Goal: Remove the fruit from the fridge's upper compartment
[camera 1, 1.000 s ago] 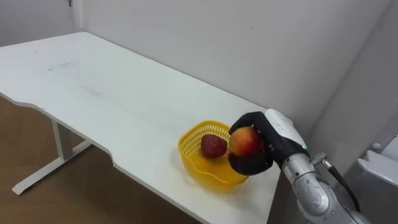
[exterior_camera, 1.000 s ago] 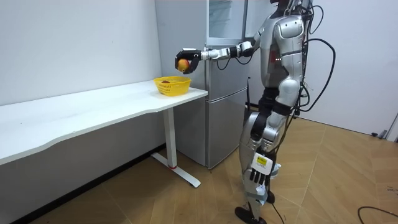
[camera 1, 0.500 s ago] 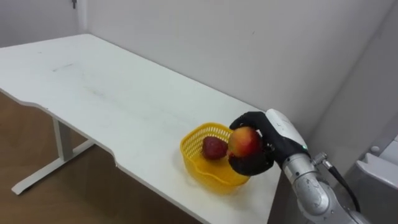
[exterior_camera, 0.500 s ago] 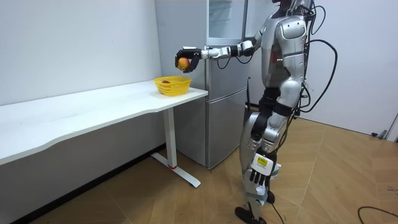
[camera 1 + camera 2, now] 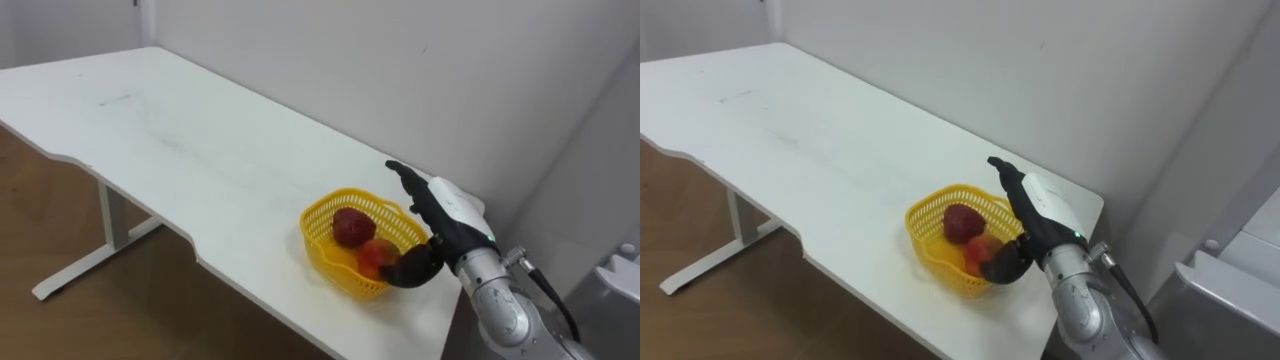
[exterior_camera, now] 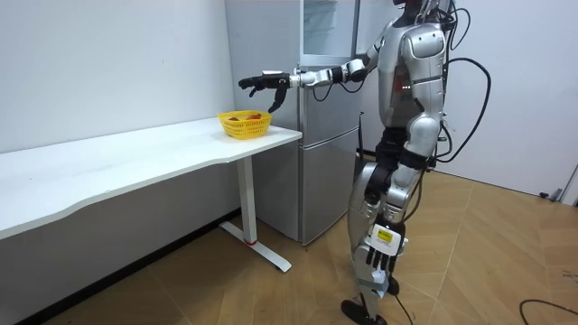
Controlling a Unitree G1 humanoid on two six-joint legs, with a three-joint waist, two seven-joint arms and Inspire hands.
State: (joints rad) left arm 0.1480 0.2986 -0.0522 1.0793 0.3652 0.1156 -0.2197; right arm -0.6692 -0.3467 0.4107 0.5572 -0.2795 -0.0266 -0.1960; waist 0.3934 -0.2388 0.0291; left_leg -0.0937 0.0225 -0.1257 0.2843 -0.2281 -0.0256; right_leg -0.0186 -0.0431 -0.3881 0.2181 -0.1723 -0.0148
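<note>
From my station, the retrieval looks all but finished. The orange-red fruit (image 5: pixel 375 256) lies inside the yellow basket (image 5: pixel 318 238), lower centre-right of the left eye frame, touching the darker red fruit (image 5: pixel 352 226) that sits just behind it. The basket stands near the right end of the white worktop (image 5: pixel 180 140).

My right robot hand (image 5: pixel 440 232) is at the basket's right side, splayed wide, with the fingers stretched out over the rim and the thumb dropped low by the orange-red fruit. It grips nothing. I cannot tell whether the thumb tip touches the fruit or only sits beside it.

In the room view the robot stands upright at the centre right of the frame, right arm stretched towards the basket, with the fridge (image 6: pixel 321 153) just behind that arm, next to the worktop's end. The left robot hand (image 6: pixel 377 262) hangs by the leg, low in that frame.

I judge the fetch and the drop-off done. What I reckon remains is to draw the arm back clear of the basket without nudging it. I can't make out whether the upper fridge door needs closing.
</note>
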